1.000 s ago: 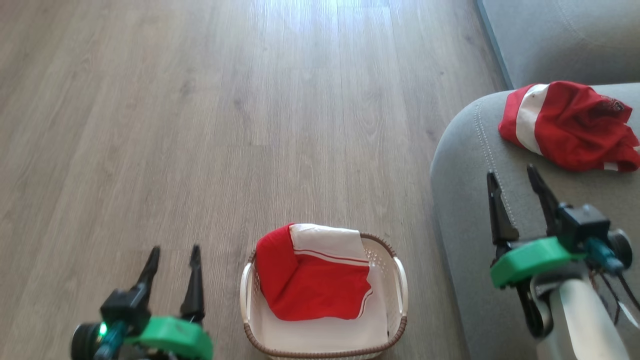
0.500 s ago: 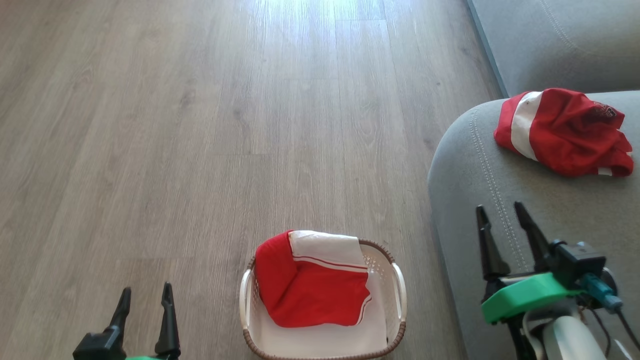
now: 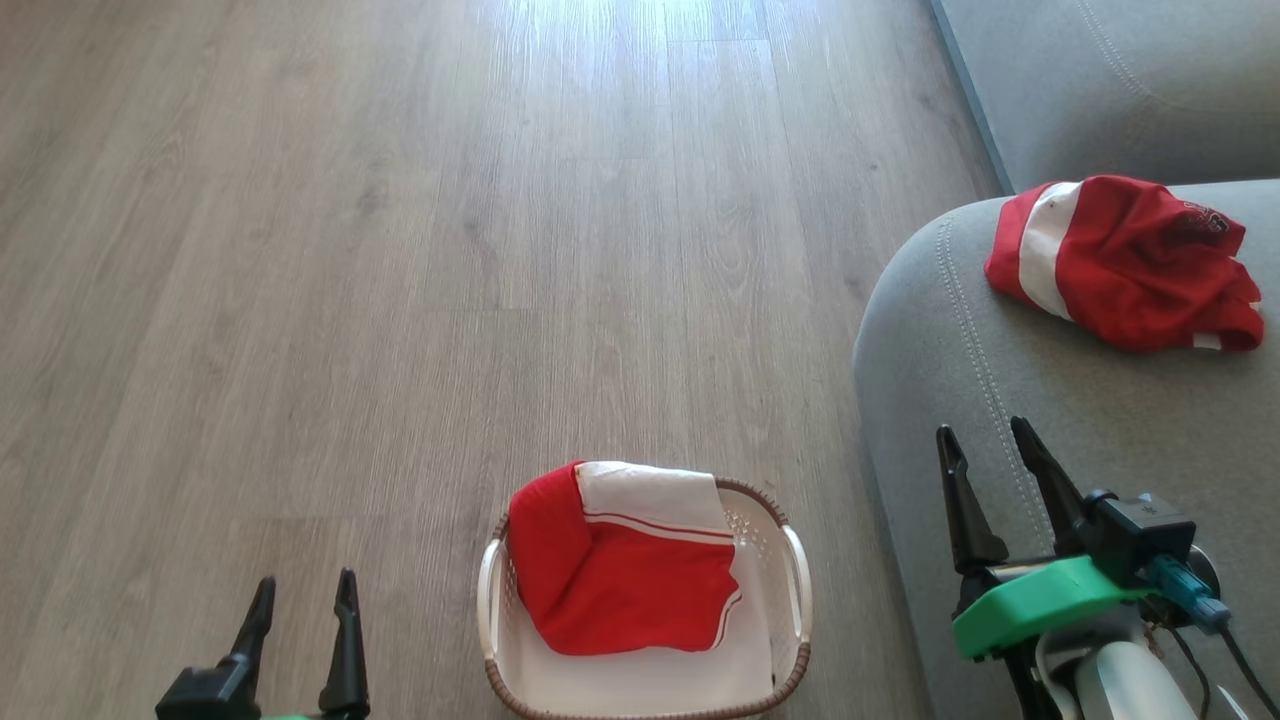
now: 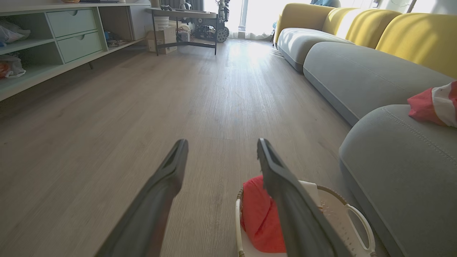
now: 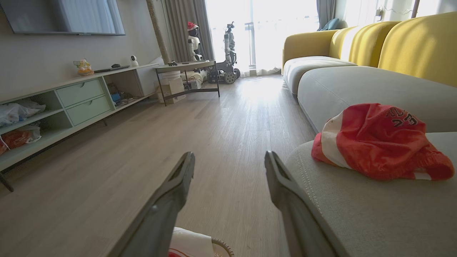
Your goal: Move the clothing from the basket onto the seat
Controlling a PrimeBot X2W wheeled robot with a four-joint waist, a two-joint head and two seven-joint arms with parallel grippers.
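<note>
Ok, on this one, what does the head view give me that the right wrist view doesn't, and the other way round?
Head view: the basket from above on the floor, a red-and-white garment lying in it, and the left gripper, jaws apart, to its left.
Right wrist view: the room beyond, with a wall television, a low shelf unit and yellow sofa backs.
Shared: the second garment lying on the grey seat, the wood floor, and the right gripper, jaws apart and empty.

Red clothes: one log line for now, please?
folded garment in basket | crumpled garment on seat | left pincer open, empty | right pincer open, empty
</note>
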